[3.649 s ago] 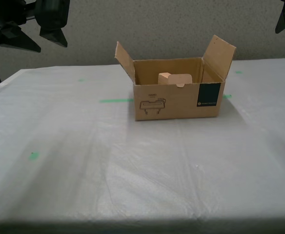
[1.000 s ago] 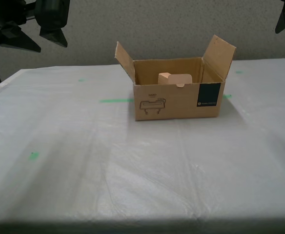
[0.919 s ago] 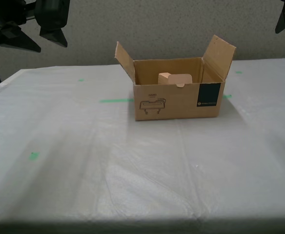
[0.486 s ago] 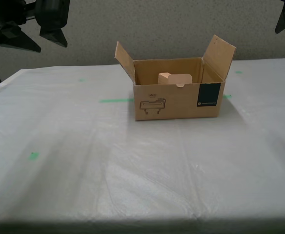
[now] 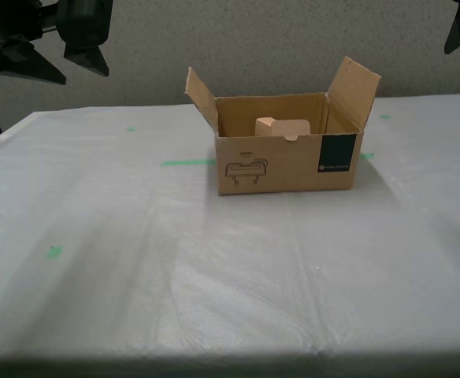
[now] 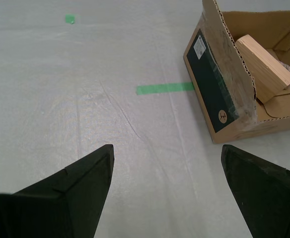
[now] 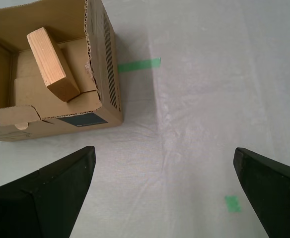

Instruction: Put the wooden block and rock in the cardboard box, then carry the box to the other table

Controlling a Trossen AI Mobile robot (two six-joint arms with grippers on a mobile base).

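Cardboard box (image 5: 289,161) sits on counter (image 5: 214,268), flaps up. Wooden block (image 7: 51,64) leans inside. Rock (image 6: 287,67) peeks behind block. Both grippers' fingers wide, holding nothing.

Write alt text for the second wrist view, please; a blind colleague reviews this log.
An open cardboard box sits on a wrinkled whitish table, holding a tilted wooden block with a rock barely visible behind it. My second gripper is open and empty, apart from the box, near green tape.
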